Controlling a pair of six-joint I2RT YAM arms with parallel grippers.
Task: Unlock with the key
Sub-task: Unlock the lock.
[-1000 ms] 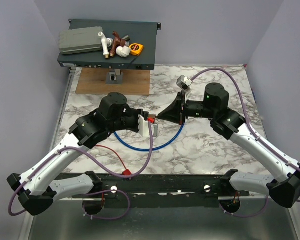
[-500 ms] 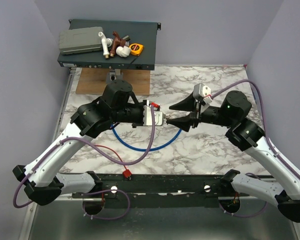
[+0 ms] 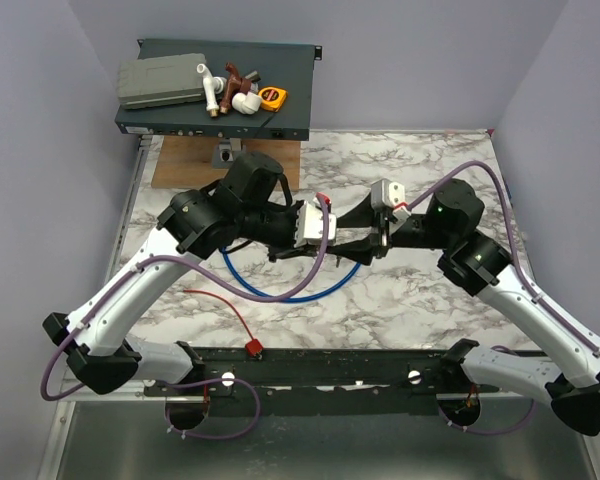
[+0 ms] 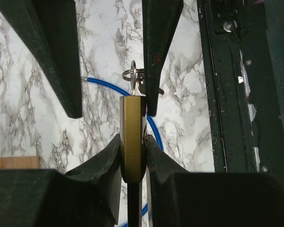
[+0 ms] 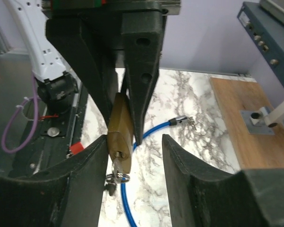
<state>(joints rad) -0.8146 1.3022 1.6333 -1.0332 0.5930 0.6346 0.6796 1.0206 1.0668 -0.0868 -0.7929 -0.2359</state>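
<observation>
Left gripper [image 4: 132, 143] clamps brass padlock [image 4: 132, 118] | right gripper [image 5: 135, 142] open astride small silver-ringed key [image 5: 116, 172] | advice: centre, pinch key, twist.

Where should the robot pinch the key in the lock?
On the head of the key, poking out of the free end of the lock by the ring. Come from that end with the right gripper: the left gripper covers the lock's sides.

The left arm [image 3: 130, 293] and right arm [image 3: 528, 297] are white with black joints, purple cables [image 3: 477, 165] and black wedge fingers [image 5: 142, 56].
</observation>
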